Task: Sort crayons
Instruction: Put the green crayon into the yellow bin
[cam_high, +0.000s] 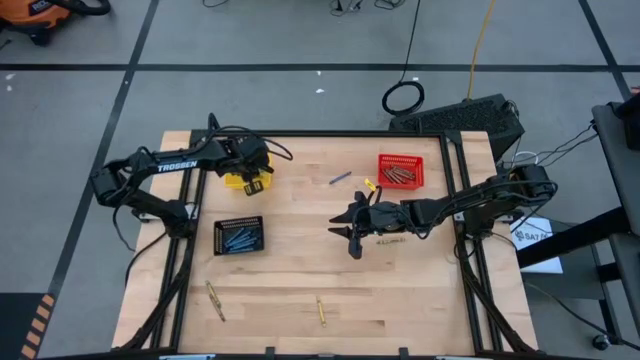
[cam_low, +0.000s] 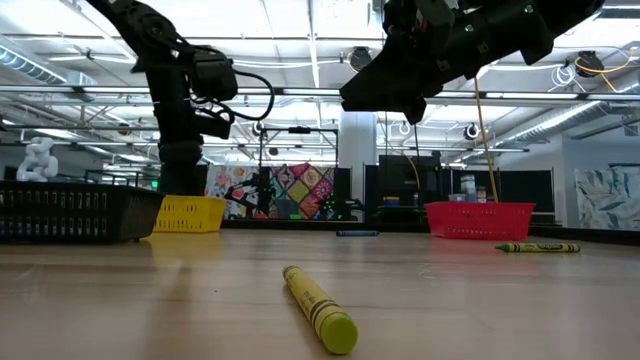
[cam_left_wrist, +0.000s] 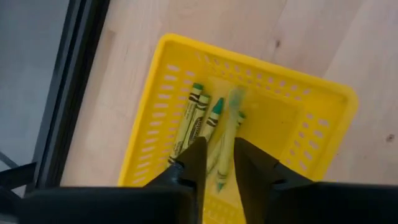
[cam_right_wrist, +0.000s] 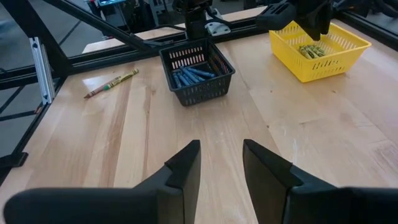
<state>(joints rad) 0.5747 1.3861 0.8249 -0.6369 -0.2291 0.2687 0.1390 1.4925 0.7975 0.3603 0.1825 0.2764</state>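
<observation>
My left gripper (cam_left_wrist: 219, 165) hangs over the yellow basket (cam_left_wrist: 249, 59), pointing steeply down with its fingers apart. A blurred yellow crayon (cam_left_wrist: 229, 127) shows through the gap between them, inside the basket. Other yellow crayons (cam_left_wrist: 194, 121) lie on the basket's floor. My right gripper (cam_right_wrist: 221, 165) stands open above the table's middle (cam_high: 350, 235) with nothing between its fingers. The black basket (cam_high: 239, 236) holds blue crayons (cam_right_wrist: 189, 76). The red basket (cam_high: 401, 170) holds brown-red crayons.
Loose crayons lie flat on the wood: three near the front edge (cam_high: 215, 300) (cam_high: 321, 311), a blue one (cam_high: 340, 178) left of the red basket and a yellow-green one in front of it. A black frame rail (cam_high: 455, 200) borders the table's right side.
</observation>
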